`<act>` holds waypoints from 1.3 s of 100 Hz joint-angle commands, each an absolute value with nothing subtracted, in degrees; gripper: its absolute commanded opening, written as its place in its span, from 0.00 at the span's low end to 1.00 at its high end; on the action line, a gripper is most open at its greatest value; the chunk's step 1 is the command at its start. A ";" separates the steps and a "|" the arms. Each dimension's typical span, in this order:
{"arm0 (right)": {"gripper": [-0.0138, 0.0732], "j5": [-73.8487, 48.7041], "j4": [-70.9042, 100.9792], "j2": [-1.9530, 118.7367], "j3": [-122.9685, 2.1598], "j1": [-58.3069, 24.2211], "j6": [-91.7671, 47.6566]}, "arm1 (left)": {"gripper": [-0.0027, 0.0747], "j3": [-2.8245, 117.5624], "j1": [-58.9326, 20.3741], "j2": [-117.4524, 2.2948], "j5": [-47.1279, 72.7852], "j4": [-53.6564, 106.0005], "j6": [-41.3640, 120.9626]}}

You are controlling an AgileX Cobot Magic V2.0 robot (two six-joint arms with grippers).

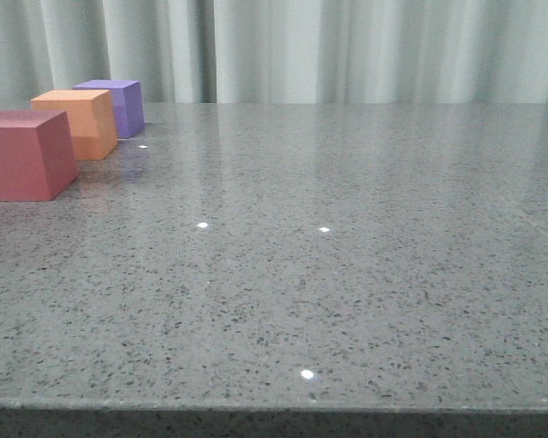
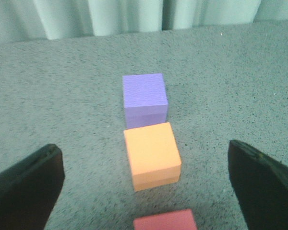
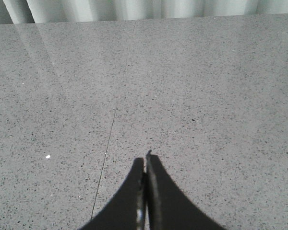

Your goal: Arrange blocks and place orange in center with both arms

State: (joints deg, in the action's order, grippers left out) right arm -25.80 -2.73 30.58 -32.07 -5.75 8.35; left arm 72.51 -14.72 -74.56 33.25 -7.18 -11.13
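Three blocks sit in a row by the table's [image 1: 365, 274] far left corner: red block [image 1: 23, 153], orange block [image 1: 80, 122], purple block [image 1: 117, 105]. The left gripper [image 2: 146, 184] hangs wide apart over the orange one and probably must drop lower. The right gripper [image 3: 145, 191] is pressed together.

Pale grey-green pleated curtains [image 1: 347, 50] hung behind the glossy speckled grey stone tabletop [image 1: 347, 274], which reflected small bright ceiling-light spots.

Three blocks stand in a row on the tabletop [image 1: 347, 274], by its left edge. The first block [image 1: 23, 155] is closest to the front edge. The middle block [image 1: 78, 123] stands just behind it. The last block [image 1: 119, 105] stands behind that one, nearest the back edge. Small gaps part them.
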 commanded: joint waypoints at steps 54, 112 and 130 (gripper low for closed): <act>0.08 -21.53 -3.25 30.74 -33.64 -5.48 8.15 | 0.86 35.19 -12.63 -30.98 20.28 -6.15 -11.29; 0.08 -21.53 -3.25 30.74 -33.64 -5.48 8.15 | 0.01 29.48 -12.63 -19.16 20.55 -5.88 -11.29; 0.08 -21.53 -3.25 30.74 -33.64 -5.48 8.15 | 0.01 29.48 -12.63 -19.16 20.55 -5.88 -11.29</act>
